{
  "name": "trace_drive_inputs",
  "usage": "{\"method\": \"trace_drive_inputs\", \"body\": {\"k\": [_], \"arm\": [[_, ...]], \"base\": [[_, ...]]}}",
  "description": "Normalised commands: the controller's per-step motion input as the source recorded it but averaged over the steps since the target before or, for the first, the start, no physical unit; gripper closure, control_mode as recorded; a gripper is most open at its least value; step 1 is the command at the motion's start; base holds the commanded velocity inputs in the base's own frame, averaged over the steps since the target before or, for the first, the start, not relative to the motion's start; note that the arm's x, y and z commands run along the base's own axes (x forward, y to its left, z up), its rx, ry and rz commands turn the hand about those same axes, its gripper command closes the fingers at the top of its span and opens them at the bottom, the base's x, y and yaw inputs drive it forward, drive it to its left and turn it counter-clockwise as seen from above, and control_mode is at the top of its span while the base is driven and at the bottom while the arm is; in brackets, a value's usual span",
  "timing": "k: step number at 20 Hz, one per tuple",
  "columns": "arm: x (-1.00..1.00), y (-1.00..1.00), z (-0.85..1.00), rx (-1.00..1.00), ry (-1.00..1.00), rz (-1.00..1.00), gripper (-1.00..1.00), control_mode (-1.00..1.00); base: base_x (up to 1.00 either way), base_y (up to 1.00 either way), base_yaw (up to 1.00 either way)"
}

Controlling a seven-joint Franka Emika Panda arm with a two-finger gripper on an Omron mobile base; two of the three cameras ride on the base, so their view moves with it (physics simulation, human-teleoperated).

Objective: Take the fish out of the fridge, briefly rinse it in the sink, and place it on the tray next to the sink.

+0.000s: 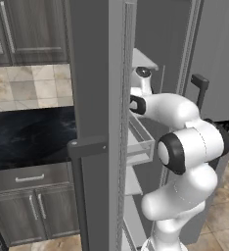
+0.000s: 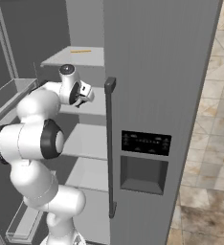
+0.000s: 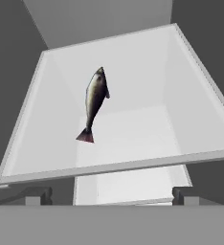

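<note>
The fridge (image 2: pixel 157 72) stands open, and my arm reaches in between its door (image 1: pixel 97 122) and its white shelves (image 2: pixel 85 143). In the hand view the small dark fish (image 3: pixel 95 98) lies on a white shelf (image 3: pixel 118 165), head toward the far wall and reddish tail toward me. My gripper (image 3: pixel 111 196) hangs above the shelf's near rim, short of the fish. It is open, the fingertips (image 3: pixel 37 195) set wide apart with nothing between them. The sink and the tray are out of view.
The fridge door with its long dark handle (image 2: pixel 109 143) and black dispenser panel (image 2: pixel 145 162) stands close on my right. A clear drawer (image 1: pixel 138 142) juts out beside the arm. Left of the fridge are a dark counter (image 1: pixel 33 135) and wood-grain cabinets (image 1: pixel 28 29).
</note>
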Motion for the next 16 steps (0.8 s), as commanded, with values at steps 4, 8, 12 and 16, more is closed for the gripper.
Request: {"method": "trace_drive_inputs", "body": {"k": [4,8,12,16], "arm": [[0.28,0.28,-0.13,0.00,0.00,0.00,-1.00,-1.00],[0.13,0.05,0.00,0.00,0.02,0.00,-1.00,-1.00],[0.09,0.02,-0.13,0.00,0.00,0.00,-1.00,-1.00],[0.00,-0.30,-0.03,0.05,0.00,0.00,-1.00,-1.00]], "base": [[0.00,0.00,0.00],[0.00,0.00,0.00],[0.00,0.00,0.00],[0.00,0.00,0.00]]}}
